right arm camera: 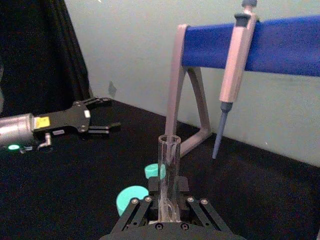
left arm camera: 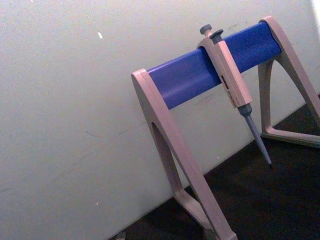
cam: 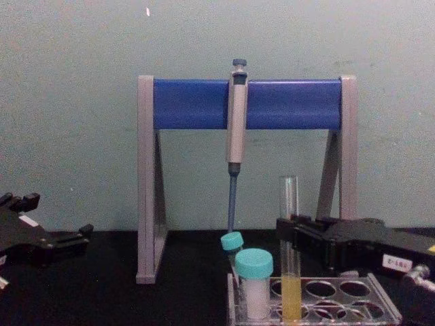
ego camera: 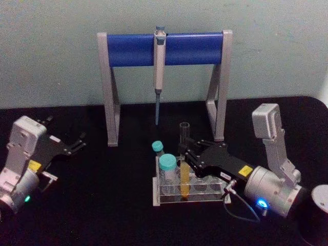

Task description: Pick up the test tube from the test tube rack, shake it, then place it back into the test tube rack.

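Right hand grips upright test tube.

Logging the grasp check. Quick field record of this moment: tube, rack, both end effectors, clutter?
test tube: upright, seated in the test tube rack, uncapped, yellow-orange liquid in its lower part
rack contents: also two teal-capped vials
right end effector: shut on the test tube, just above the rack's top plate
left end effector: open, holding nothing, over the table at the robot's left
background: pipette hanging on the blue-bar stand behind the rack
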`<state>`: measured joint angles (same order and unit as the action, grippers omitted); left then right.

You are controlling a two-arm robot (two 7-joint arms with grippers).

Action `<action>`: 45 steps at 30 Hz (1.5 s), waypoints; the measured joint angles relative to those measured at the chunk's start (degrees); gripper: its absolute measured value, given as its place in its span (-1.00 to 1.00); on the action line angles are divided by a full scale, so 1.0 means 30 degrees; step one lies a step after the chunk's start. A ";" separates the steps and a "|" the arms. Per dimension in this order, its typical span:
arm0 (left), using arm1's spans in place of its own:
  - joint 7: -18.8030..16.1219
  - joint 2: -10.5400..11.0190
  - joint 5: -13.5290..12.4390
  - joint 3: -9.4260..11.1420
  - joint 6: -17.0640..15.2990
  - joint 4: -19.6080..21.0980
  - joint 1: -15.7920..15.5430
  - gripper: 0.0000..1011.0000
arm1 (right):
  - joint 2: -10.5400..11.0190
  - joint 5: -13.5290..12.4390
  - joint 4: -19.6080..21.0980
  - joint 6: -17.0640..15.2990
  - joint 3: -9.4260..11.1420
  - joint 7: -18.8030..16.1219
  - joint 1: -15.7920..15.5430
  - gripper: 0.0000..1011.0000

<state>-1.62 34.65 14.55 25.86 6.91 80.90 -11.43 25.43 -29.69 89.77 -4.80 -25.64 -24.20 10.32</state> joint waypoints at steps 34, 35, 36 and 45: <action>0.0000 0.0000 0.0000 -0.0001 0.0000 0.0001 -0.0001 0.98 | 0.0609 0.1128 0.3259 0.2426 0.1657 -0.0289 -0.1531 -0.57; 0.0000 0.0000 0.0000 0.0001 0.0000 0.0000 0.0000 0.98 | 0.0540 0.1113 0.3258 0.2428 0.1753 -0.0232 -0.1415 -0.57; 0.0000 0.0000 0.0000 0.0000 0.0000 0.0001 0.0000 0.98 | 0.0500 0.1103 0.3238 0.2428 0.1801 -0.0215 -0.1340 -0.57; 0.0000 0.0000 -0.0001 0.0000 0.0000 0.0000 0.0000 0.98 | -0.0090 0.0947 0.2399 0.1914 0.2091 0.0208 -0.0259 -0.57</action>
<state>-1.62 34.65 14.55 25.86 6.91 80.90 -11.43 25.16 -26.85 96.97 0.94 -19.37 -23.58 9.54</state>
